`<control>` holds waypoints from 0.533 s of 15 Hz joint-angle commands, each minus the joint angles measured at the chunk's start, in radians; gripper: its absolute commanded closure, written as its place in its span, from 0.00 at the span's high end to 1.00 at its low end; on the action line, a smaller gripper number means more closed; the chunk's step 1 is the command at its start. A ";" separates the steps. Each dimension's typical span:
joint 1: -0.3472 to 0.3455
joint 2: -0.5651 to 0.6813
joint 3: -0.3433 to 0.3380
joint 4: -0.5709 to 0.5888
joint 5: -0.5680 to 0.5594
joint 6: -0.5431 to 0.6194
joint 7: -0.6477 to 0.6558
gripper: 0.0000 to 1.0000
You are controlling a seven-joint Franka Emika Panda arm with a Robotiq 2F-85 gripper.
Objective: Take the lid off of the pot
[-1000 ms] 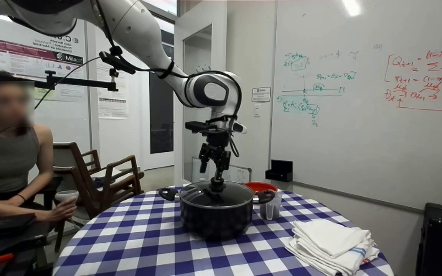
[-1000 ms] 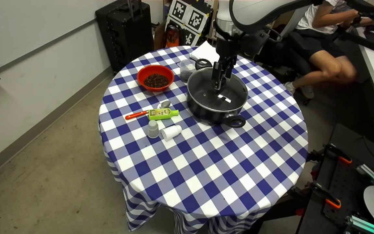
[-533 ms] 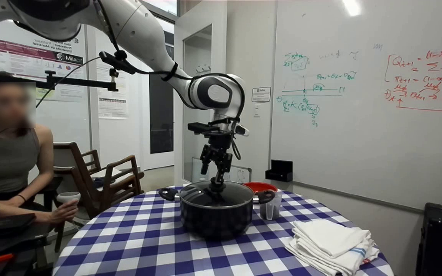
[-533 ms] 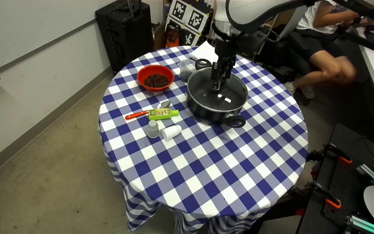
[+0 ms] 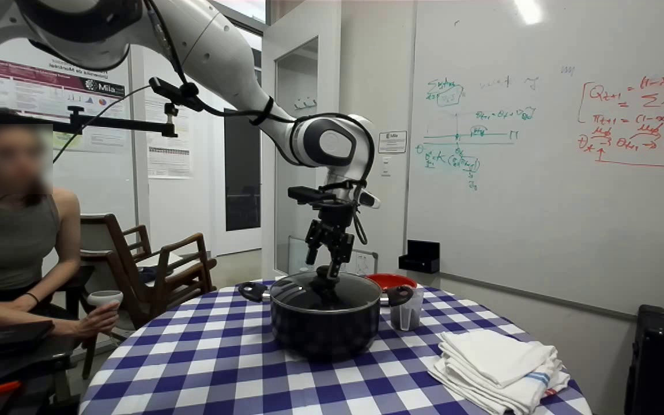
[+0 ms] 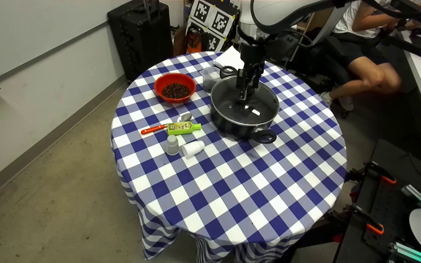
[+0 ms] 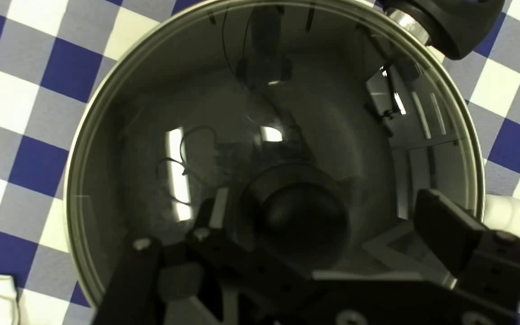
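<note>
The pot (image 5: 325, 334) is wide, low and black with dark side handles, and it also shows in an exterior view (image 6: 228, 128). The dark glass lid (image 5: 291, 293) sits on it, rimmed in pale metal, and fills much of the wrist view (image 7: 323, 104). The lid's dark round knob (image 7: 305, 216) is at its centre. My gripper (image 5: 321, 268) points down over the knob with its fingers apart. In the wrist view the knob lies between the open fingertips (image 7: 321, 203), nearer the left finger. Whether a finger touches knob or lid I cannot tell.
A red bowl (image 6: 157, 89) with dark bits and a clear cup (image 5: 406, 317) stand beside the pot. A folded white cloth (image 5: 499, 369) lies nearby. A green bottle (image 6: 183, 128), red-handled spoon (image 6: 154, 129), grey shaker (image 6: 172, 145) and white cup (image 6: 193, 148) lie together.
My gripper has moved down a little and to the right in one of the exterior views, so the knob now shows between its fingers. The lid and pot have not moved.
</note>
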 commanded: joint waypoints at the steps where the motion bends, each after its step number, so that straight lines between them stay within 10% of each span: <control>1: -0.011 0.038 0.009 0.067 0.015 -0.043 0.003 1.00; 8: -0.012 0.057 0.001 0.093 0.007 -0.043 0.018 1.00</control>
